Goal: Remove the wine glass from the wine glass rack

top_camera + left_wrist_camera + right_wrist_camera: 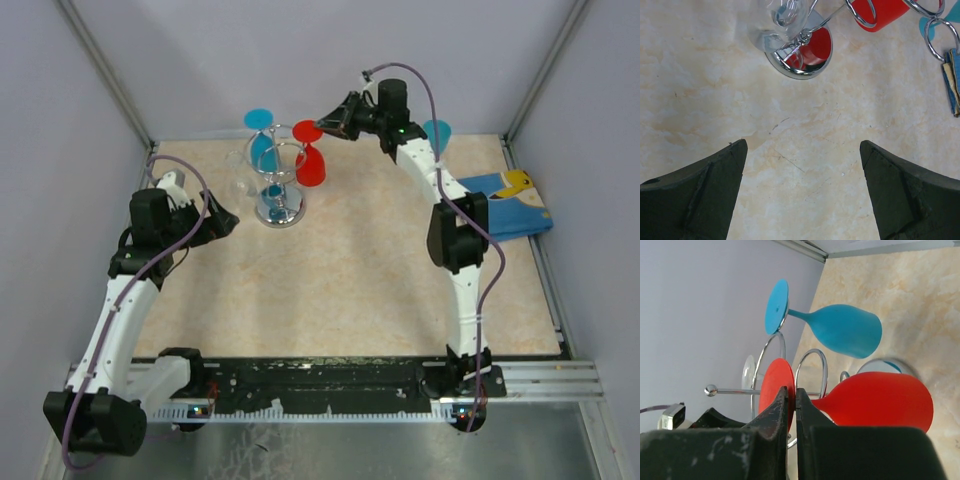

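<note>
rack [280, 211]: chrome wire, round mirror base, looped arms, on marbled beige table [350, 270].
red glass [880, 400]: smooth, opaque, inverted at rack loops.
right gripper [791, 390]: clamped on red glass's flat foot disc.
left gripper [802, 150]: jaws wide apart, over table near rack base.
blue glass [845, 330], clear glass [775, 25]: hung on rack.

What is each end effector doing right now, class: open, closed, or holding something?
Left end effector: open, holding nothing.
Right end effector: closed on the foot of the red wine glass.
</note>
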